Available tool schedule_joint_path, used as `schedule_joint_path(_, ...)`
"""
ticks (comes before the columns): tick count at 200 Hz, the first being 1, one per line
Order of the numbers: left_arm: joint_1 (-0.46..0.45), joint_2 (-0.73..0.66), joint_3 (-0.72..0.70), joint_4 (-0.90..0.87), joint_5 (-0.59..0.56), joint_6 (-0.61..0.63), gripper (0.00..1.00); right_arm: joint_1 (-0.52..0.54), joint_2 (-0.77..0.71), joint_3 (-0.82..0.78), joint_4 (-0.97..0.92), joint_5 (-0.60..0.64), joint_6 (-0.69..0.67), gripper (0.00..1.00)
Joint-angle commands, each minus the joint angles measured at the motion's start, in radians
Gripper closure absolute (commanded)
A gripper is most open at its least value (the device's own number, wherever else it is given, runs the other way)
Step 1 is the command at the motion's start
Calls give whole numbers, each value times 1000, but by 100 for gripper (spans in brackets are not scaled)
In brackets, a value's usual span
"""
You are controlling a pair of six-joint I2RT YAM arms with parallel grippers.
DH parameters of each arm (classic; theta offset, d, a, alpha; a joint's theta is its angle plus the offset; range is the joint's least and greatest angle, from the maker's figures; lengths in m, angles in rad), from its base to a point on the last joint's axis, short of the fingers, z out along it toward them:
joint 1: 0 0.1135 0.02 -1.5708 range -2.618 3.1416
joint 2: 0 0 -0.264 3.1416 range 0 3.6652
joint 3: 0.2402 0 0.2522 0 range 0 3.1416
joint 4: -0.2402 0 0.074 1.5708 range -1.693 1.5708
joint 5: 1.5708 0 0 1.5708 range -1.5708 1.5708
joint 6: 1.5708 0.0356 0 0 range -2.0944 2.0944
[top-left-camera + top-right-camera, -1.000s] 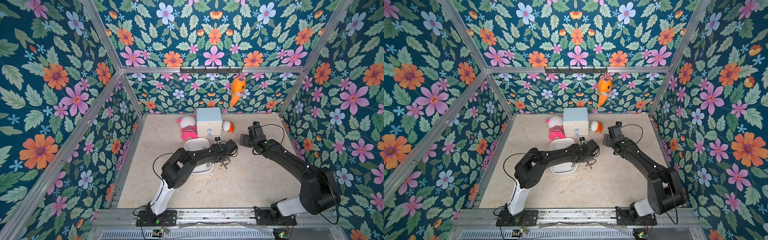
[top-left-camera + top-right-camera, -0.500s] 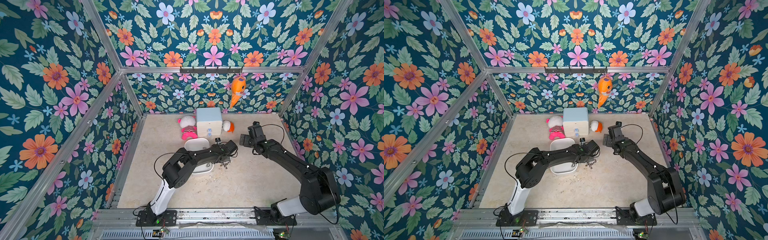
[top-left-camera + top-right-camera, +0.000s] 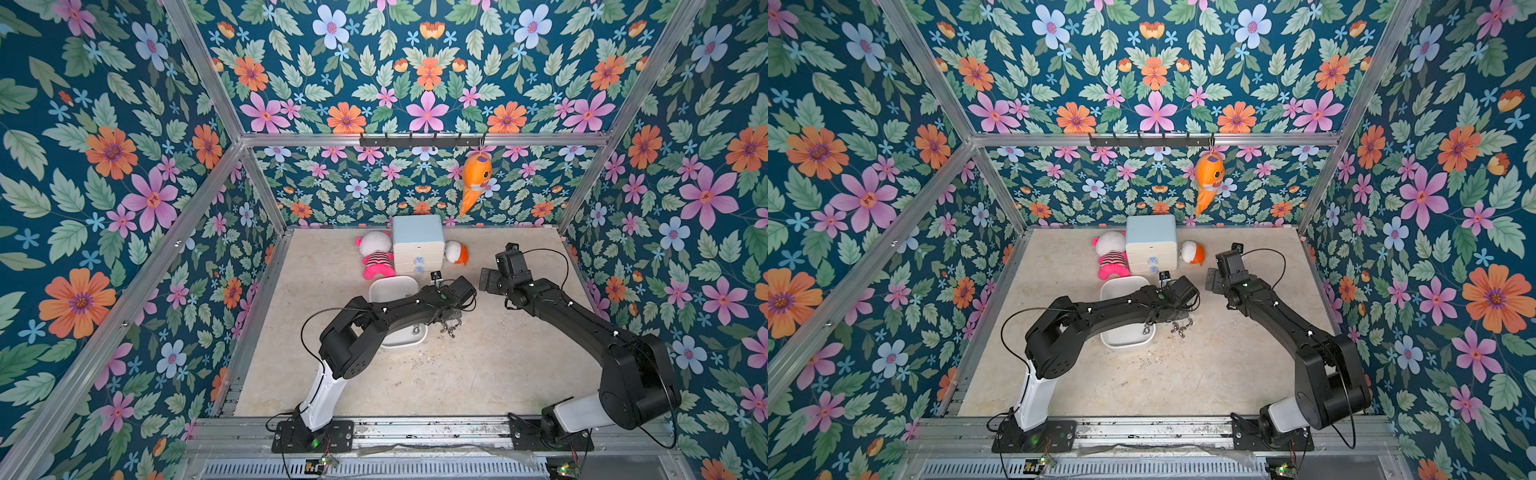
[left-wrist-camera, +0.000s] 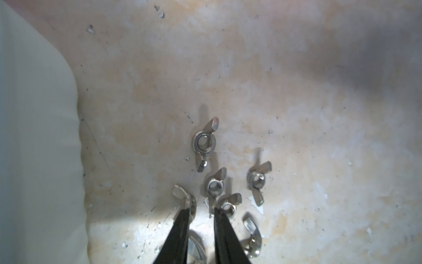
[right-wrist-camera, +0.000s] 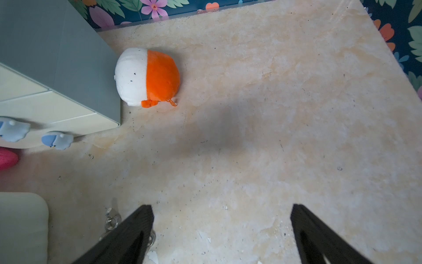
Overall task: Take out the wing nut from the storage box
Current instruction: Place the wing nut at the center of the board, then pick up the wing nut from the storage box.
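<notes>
The storage box [image 3: 395,291] is a shallow white tray on the floor, partly under my left arm; its rim shows in the left wrist view [image 4: 34,137]. One wing nut [image 3: 415,330] lies inside it near its right edge. Several more wing nuts [image 4: 204,142] lie on the bare floor just right of the tray [image 3: 1179,328]. My left gripper [image 4: 201,211] hangs over those floor nuts, open by a narrow gap, its fingertips [image 4: 186,213] among them and pinching none. My right gripper [image 5: 221,210] is wide open and empty, off to the right [image 3: 486,280].
A small white drawer cabinet [image 3: 417,243] with a pale-blue top stands at the back wall. A pink plush [image 3: 376,257] lies on its left and an orange-and-white plush [image 5: 148,75] on its right. An orange fish toy [image 3: 476,178] hangs from the rail.
My left gripper's jaws have parted a little above the nuts on the floor. Both arms stay nearly where they were.
</notes>
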Motion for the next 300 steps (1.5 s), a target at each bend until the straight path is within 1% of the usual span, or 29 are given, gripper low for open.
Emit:
schedule_joint_path(1, 2, -27, 13, -13, -37, 15, 74, 0, -4, -1, 6, 8, 6, 1)
schedule_joint_path(48, 41, -94, 3, -31, -75, 61, 74, 0, -3, 3, 2, 6, 5, 1)
schedule_joint_path(88, 89, -167, -32, -45, -138, 95, 74, 0, 2, 4, -1, 7, 5, 1)
schedule_joint_path(143, 162, -263, -140, -27, -147, 98, 74, 0, 6, 12, -4, 7, 5, 1)
schedule_joint_path(170, 191, -289, -191, -15, -150, 95, 75, 1, 8, 14, -7, 8, 5, 1)
schedule_joint_path(238, 222, -298, -254, 38, -115, 112, 75, 1, 9, 24, -15, 9, 5, 1)
schedule_joint_path(300, 263, -284, -318, 166, 19, 140, 74, 0, 14, 39, -21, 10, 0, 1)
